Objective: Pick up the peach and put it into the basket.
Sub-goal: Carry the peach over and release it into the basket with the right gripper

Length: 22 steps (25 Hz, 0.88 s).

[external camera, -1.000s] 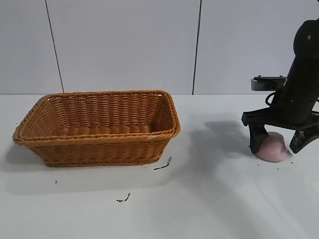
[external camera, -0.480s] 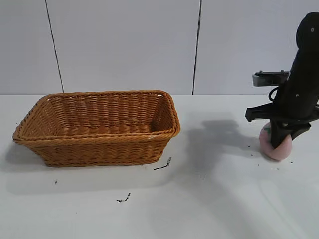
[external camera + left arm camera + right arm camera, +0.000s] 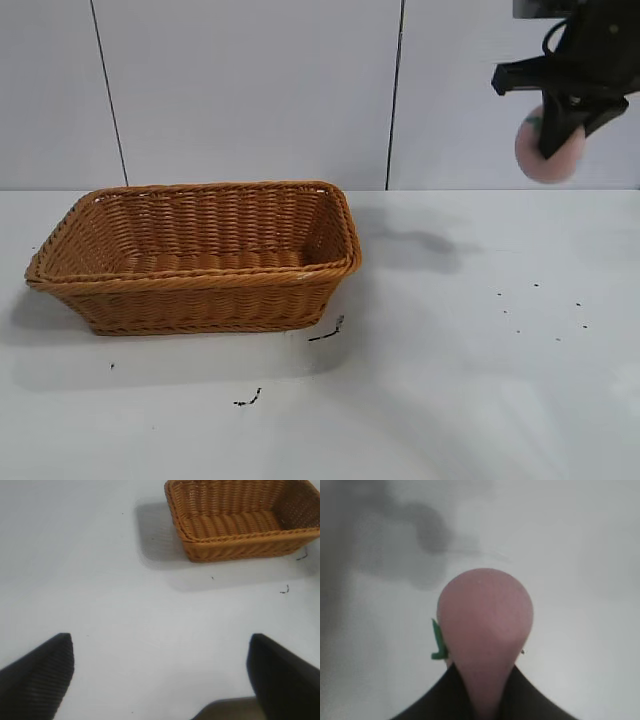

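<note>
Right tool (image 3: pixel 556 128) grips the peach (image 3: pixel 548 158) (held high) well apart from the basket (image 3: pixel 200 280).

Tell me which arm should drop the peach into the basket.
Right. The right gripper already holds the peach high above the table, to the right of the basket. The left gripper hangs open and empty away from the basket.

No text, label, brand, number or sign can be read in any of the views
</note>
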Available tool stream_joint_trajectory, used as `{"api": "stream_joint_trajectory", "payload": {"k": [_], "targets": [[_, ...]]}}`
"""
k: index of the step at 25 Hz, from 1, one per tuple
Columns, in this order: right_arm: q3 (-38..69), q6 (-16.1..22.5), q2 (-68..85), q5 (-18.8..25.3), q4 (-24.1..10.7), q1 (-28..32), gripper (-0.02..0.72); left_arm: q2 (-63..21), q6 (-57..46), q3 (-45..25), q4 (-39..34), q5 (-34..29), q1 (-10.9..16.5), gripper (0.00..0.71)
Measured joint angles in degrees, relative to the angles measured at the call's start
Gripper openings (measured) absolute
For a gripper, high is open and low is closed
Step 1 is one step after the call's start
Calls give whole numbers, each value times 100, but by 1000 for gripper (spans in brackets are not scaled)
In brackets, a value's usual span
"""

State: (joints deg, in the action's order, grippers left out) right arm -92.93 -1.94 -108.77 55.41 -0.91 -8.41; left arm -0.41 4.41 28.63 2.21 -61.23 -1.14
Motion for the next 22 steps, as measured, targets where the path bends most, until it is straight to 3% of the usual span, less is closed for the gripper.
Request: {"api": "stream_joint_trajectory", "payload": {"k": [13,18,22], "targets": [[-2166,124,-1071,239,165,-1899,25,0,0,0,0,0,0,692],[-2312,112,-1646,-32,195,-2581,25,0,0,0,0,0,0,692],[-2312,100,-2176,-323,195,-2782,25,0,0,0,0,0,0,692]]}}
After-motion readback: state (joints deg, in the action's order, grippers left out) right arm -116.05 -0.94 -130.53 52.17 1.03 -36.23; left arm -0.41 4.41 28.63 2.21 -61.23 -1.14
